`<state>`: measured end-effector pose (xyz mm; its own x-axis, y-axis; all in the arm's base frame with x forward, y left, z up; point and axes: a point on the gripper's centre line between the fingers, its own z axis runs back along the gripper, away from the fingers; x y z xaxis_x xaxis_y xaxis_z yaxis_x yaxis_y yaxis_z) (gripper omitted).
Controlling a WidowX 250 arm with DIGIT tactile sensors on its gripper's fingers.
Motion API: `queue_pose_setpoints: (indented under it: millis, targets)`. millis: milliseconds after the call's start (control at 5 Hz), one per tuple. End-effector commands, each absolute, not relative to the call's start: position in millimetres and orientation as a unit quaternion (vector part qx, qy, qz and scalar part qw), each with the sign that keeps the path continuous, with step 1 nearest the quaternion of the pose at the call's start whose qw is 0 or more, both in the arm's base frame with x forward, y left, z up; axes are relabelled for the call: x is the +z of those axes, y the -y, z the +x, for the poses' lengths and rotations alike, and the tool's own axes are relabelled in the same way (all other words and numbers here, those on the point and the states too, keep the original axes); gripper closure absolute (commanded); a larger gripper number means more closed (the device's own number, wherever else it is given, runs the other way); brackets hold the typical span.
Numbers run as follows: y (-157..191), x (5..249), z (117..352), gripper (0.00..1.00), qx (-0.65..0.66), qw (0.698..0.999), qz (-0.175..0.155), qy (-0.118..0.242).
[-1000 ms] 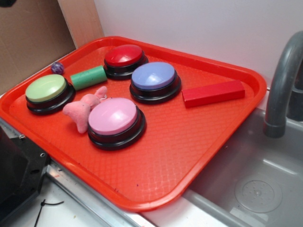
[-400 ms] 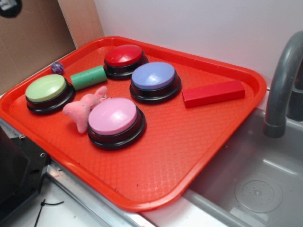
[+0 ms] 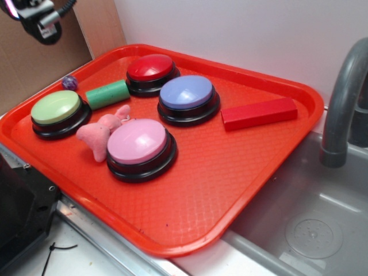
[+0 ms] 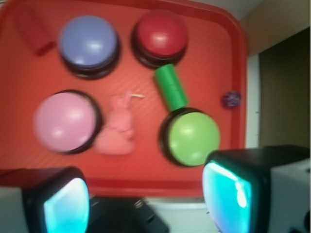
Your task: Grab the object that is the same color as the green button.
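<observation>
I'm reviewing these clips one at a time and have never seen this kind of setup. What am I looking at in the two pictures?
One picture is a fixed side view; the other looks down from a camera on the robot arm's wrist. The hand hangs open above the left side of a red tray and holds nothing. On the tray sit four domed buttons: green button, red, blue and pink. Between the green and red buttons lies a green cylinder, the object to grab. A pink plush toy, a red block and a small purple ball are there too.

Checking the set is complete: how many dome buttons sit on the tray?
4: green button far left, red button at the back, blue button mid-tray, pink button nearest the front. None looks hidden.
</observation>
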<state>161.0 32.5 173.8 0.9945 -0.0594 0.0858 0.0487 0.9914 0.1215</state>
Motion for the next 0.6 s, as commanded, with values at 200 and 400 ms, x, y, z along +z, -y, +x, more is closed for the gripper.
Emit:
queue_pose_setpoints:
  millis: [200,400]
  targets:
    - [-82,105,216,0.00,-0.025,0.995,0.061,0.071]
    - [-84,84,228,0.00,-0.040,0.994,0.067,0.074]
